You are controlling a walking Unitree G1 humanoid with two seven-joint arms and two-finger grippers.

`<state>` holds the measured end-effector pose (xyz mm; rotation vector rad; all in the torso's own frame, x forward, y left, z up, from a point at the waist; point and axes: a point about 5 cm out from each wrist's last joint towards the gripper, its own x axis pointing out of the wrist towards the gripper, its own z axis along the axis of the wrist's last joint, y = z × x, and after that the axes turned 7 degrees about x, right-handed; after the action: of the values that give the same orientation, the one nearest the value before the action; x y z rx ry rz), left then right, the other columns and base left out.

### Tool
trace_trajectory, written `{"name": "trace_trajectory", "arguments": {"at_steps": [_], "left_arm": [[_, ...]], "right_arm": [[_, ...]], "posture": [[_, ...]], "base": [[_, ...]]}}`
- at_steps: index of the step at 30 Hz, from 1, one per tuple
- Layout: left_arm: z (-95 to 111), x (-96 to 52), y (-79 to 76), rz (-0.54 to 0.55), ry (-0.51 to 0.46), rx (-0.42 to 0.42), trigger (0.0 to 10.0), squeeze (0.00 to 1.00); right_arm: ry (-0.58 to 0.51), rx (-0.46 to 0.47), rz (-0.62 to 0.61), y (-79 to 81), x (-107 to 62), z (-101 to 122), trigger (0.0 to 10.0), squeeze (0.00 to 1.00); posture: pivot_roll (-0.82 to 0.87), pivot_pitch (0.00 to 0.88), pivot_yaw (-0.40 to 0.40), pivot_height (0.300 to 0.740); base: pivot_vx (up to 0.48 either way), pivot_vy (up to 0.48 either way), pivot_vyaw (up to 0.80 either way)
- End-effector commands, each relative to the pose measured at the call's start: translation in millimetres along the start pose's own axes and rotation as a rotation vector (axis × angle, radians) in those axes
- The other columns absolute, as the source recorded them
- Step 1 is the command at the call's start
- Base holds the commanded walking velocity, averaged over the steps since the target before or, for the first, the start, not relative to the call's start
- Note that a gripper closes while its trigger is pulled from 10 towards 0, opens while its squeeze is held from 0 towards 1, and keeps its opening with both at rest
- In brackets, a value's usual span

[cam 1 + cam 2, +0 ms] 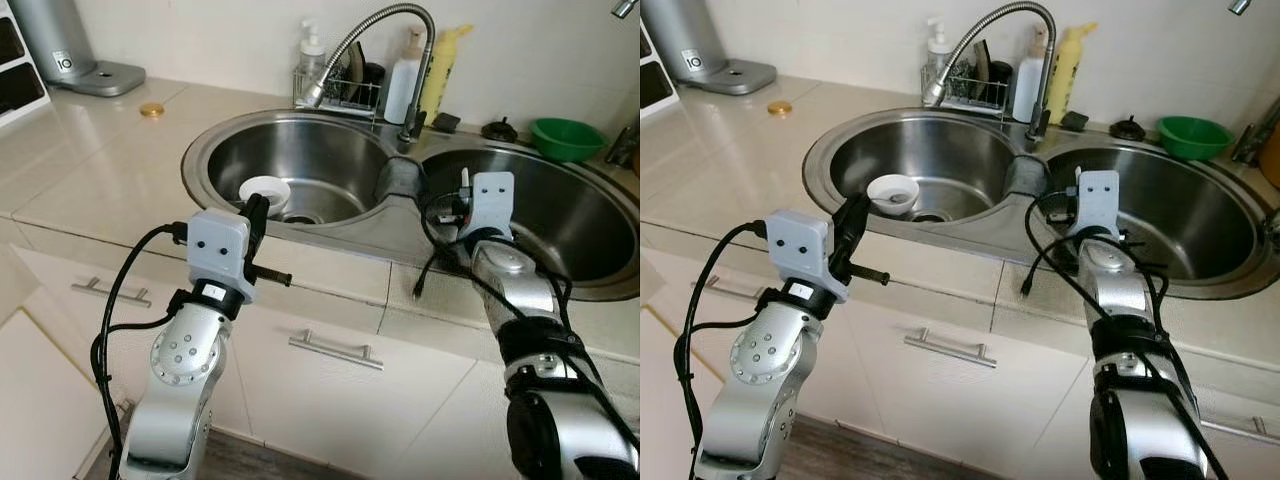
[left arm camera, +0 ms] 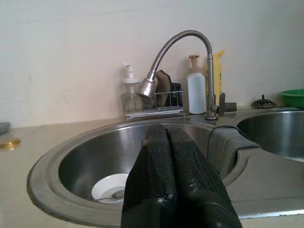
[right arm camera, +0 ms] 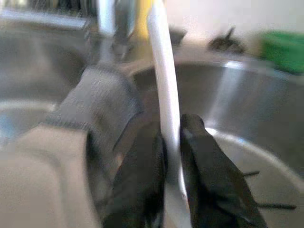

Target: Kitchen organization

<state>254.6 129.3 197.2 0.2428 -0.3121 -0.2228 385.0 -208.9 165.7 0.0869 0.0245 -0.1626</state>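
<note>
Nearest you, white cabinet drawers (image 1: 330, 370) sit under the beige counter (image 1: 90, 160). Your left gripper (image 2: 173, 156), fingers pressed together and empty, points over the left sink basin (image 1: 320, 160) toward the white bowl (image 1: 265, 192). Your right gripper (image 3: 173, 142) pinches a white utensil (image 3: 164, 80) beside the grey cloth (image 3: 97, 102). Beyond, faucet (image 1: 375, 35) and bottles line the wall.

Blurred white handle (image 3: 164, 71), ends cropped

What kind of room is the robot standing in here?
Most likely a home kitchen: a steel double sink with a bendy tap, soap bottles by the wall, and cupboard drawers under the counter.
</note>
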Motion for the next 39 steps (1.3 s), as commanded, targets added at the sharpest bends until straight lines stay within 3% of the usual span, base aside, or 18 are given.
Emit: {"name": "trace_trajectory", "arguments": {"at_steps": [1, 6, 15, 22, 25, 26, 27, 28, 29, 31, 39], "left_arm": [[2.4, 0.8, -1.5, -0.005, -0.012, 0.005, 10.0, 0.0], [1.9, 0.0, -2.5, -0.013, -0.007, 0.001, 10.0, 0.0], [1.0, -0.2, -2.7, -0.019, 0.003, -0.004, 10.0, 0.0], [0.0, -0.2, -2.1, -0.019, 0.012, -0.006, 10.0, 0.0], [-0.6, -1.1, -0.4, -0.01, 0.026, -0.011, 10.0, 0.0], [-0.6, -1.3, -0.1, -0.01, 0.027, -0.011, 10.0, 0.0], [-0.6, -1.5, 0.1, -0.01, 0.027, -0.011, 10.0, 0.0], [-0.8, -1.6, 0.4, -0.01, 0.03, -0.012, 10.0, 0.0], [-0.8, -1.6, 0.4, -0.01, 0.03, -0.012, 10.0, 0.0], [-1.3, -1.8, 1.2, -0.015, 0.033, -0.011, 10.0, 0.0], [-1.1, -1.5, 1.7, -0.02, 0.032, -0.005, 10.0, 0.0]], "right_arm": [[-0.099, -0.005, -0.051, -8.5, 3.3, 17.6, 10.0, 1.0], [-0.139, -0.014, -0.051, -9.3, 2.6, 18.7, 10.0, 1.0], [-0.139, -0.023, -0.022, -7.1, -6.4, 0.3, 10.0, 1.0], [-0.193, 0.034, -0.02, -6.9, -15.2, 5.0, 10.0, 1.0], [-0.228, 0.037, -0.03, -2.7, -34.3, 8.6, 10.0, 1.0], [-0.236, 0.034, -0.035, -2.8, -39.1, 9.5, 10.0, 0.78], [-0.242, 0.033, -0.038, -3.0, -42.2, 10.2, 10.0, 0.78], [-0.254, 0.023, -0.044, -3.8, -47.1, 11.6, 10.0, 0.0], [-0.254, 0.023, -0.044, -3.8, -47.1, 11.6, 10.0, 0.0], [-0.283, -0.008, -0.047, -5.3, -66.7, 11.1, 10.0, 0.0], [-0.212, -0.02, -0.07, -6.8, -94.4, -6.3, 10.0, 0.0]], "posture": [[0.17, 0.0, -0.077, 0.74], [0.16, 0.0, -0.074, 0.74], [0.15, 0.0, -0.069, 0.74], [0.15, 0.0, -0.074, 0.74], [0.15, 0.0, -0.079, 0.74], [0.15, 0.0, -0.079, 0.74], [0.15, 0.0, -0.079, 0.74], [0.15, 0.0, -0.08, 0.74], [0.15, 0.0, -0.08, 0.74], [0.14, 0.0, -0.077, 0.74], [0.14, 0.0, -0.073, 0.74]], "base": [[0.0, 0.0, 0.0], [0.0, 0.0, 0.0], [0.0, 0.0, 0.0], [0.0, 0.0, 0.0], [0.0, 0.0, 0.0], [0.0, 0.307, 0.0], [0.0, 0.307, 0.0], [0.0, 0.48, 0.0], [0.0, 0.48, 0.0], [0.0, 0.48, 0.0], [0.0, 0.48, 0.0]]}}
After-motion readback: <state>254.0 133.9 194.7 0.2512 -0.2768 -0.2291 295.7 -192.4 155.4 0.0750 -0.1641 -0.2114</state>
